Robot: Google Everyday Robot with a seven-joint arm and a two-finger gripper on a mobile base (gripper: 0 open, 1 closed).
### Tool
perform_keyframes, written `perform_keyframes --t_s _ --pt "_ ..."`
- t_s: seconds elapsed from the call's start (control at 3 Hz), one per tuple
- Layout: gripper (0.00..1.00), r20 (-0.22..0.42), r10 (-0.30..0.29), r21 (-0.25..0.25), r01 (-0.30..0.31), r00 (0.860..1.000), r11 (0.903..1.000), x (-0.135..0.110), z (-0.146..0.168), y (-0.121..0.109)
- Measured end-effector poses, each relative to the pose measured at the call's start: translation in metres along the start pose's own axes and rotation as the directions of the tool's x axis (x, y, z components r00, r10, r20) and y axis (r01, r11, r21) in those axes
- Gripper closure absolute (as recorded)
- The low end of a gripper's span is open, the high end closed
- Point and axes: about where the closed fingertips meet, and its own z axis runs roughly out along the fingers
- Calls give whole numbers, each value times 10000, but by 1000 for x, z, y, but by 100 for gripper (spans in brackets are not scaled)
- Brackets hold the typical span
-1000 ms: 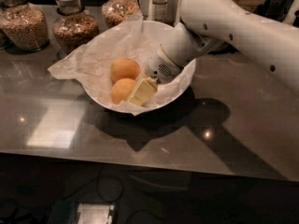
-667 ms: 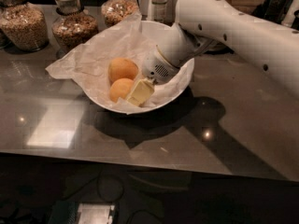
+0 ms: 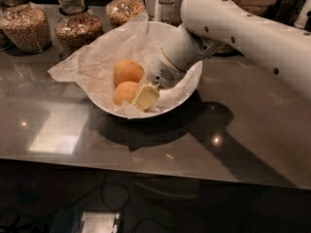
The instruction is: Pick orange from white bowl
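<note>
The large white bowl (image 3: 192, 84) stands on the grey counter, lined with crumpled white paper (image 3: 97, 57). Two oranges lie in it: one farther back (image 3: 127, 72) and one nearer the front (image 3: 124, 92). My gripper (image 3: 144, 97) reaches down into the bowl from the right, its pale tip against the right side of the front orange. The white arm (image 3: 243, 28) comes in from the upper right and hides the bowl's far right rim.
Three glass jars of grain stand behind the bowl at the left (image 3: 26, 25), middle (image 3: 77, 25) and centre back (image 3: 124, 6). A bottle (image 3: 166, 4) stands behind the bowl. The counter's front edge (image 3: 146, 171) runs across the lower part of the view.
The arm has shifted very slightly to the left. The gripper stays low in the bowl beside the front orange; the oranges have not moved.
</note>
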Motion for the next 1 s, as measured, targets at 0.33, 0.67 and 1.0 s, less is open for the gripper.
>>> perform_keyframes --t_s 0.33,0.67,1.0 --pt "100 530 -639 598 607 9966 9964 -2 -28 19" --pt "100 1075 -1522 1430 1362 9825 9803 0 -83 37" --pt "100 1399 -2080 2176 1749 9681 9602 6 -135 49"
